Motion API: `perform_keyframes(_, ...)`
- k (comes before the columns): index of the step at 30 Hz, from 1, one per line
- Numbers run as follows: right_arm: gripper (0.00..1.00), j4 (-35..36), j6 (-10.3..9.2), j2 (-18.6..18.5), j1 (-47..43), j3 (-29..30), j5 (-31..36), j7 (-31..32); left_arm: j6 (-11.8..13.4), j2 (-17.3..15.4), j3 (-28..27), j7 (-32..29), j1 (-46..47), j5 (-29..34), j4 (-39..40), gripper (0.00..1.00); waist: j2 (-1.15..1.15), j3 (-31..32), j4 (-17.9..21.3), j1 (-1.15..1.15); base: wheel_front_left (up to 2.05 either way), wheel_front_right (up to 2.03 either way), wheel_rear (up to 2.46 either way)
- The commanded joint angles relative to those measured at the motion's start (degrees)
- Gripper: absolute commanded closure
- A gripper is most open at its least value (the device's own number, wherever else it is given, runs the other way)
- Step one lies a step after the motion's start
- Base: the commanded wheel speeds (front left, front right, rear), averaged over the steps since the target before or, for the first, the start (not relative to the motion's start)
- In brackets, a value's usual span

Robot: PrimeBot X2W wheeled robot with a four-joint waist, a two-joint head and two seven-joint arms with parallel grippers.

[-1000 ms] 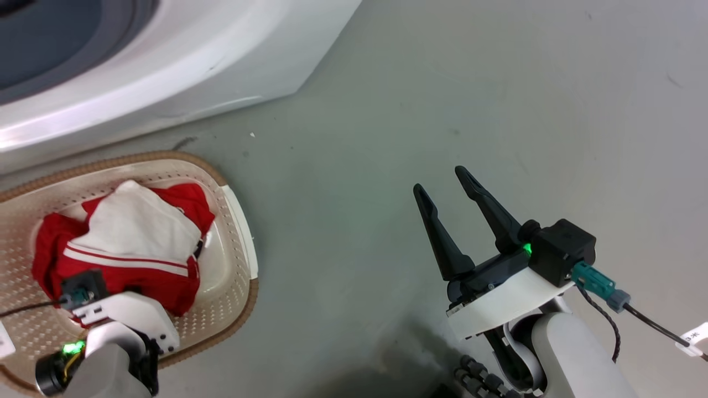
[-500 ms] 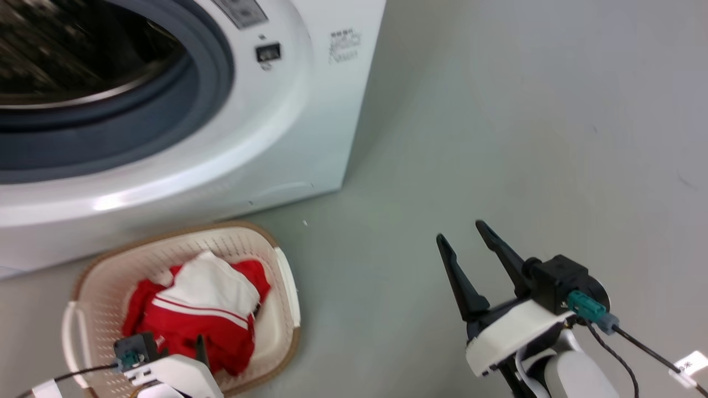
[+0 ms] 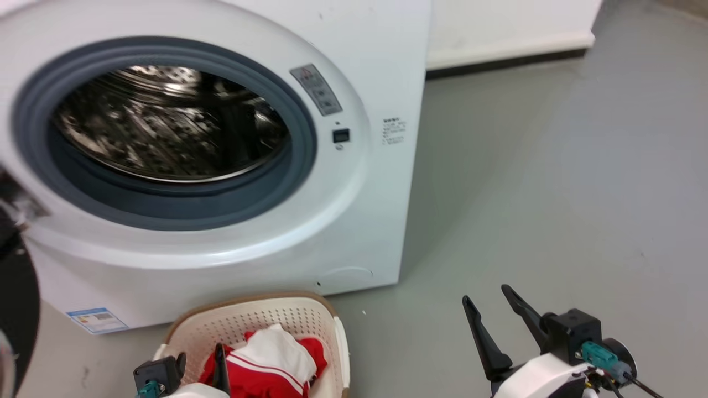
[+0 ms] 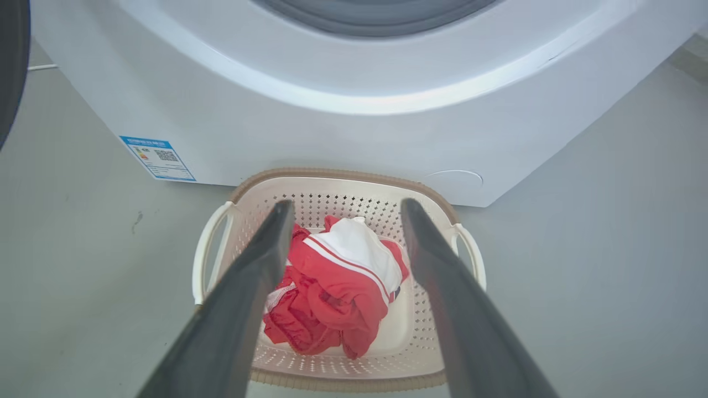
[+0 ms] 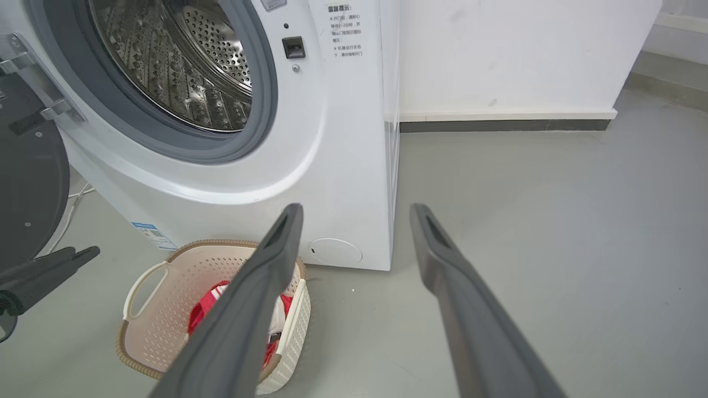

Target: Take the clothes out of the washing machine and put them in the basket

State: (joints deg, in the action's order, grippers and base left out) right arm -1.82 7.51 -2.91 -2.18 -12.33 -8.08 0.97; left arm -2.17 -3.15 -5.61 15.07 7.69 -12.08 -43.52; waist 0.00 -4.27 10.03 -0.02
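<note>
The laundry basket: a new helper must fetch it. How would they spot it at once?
Find the large white front-loading washing machine with its round grey-rimmed porthole open. On the grey floor before its lower front sits a small cream perforated plastic basket with a brown rim and white side handles. It alone holds crumpled red and white clothes.

The washing machine is glossy white, with a matt grey rubber rim and a shiny perforated steel drum. The basket is cream perforated plastic; the clothes are soft cloth.
</note>
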Motion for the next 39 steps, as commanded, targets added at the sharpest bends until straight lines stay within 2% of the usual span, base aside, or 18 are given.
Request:
perform_keyframes(1, 0.00, 0.86, -0.04, 0.06, -1.32, 0.28, 0.28, 0.45, 0.27, 0.18, 0.72, 0.13, -1.58, 0.73, 2.80, 0.00, 0.00, 4.29, -3.38, 0.02, 0.00, 0.00, 0.00)
perform_keyframes(10, 0.00, 4.46, -0.04, 0.06, -3.85, 2.08, 1.24, 1.56, 1.24, 0.29, 4.50, 0.14, -4.94, 3.37, 19.99, 0.00, 0.00, 6.69, -5.56, 0.02, 0.00, 0.00, 0.00)
perform_keyframes(19, 0.00, 6.36, -0.04, 0.07, -4.99, 4.21, 2.51, 1.69, 2.10, -0.41, 7.07, 0.14, -7.82, 7.21, 33.64, 0.00, 0.00, 8.50, -6.87, 0.02, 0.00, 0.00, 0.00)
perform_keyframes(31, 0.00, 8.12, -0.04, 0.07, -7.00, 4.61, 3.97, 2.05, 3.23, -2.04, 7.64, -7.26, -14.38, 7.76, 45.50, 0.00, 0.00, 10.23, -7.99, 0.02, 0.00, 0.00, 0.00)
perform_keyframes(39, 0.00, 8.39, -0.04, 0.07, -7.28, 4.68, 3.83, 2.03, 3.68, -1.40, 7.54, -10.30, -17.20, 5.08, 48.51, 0.00, 0.00, 10.29, -8.42, 0.02, 0.00, 0.00, 0.00)
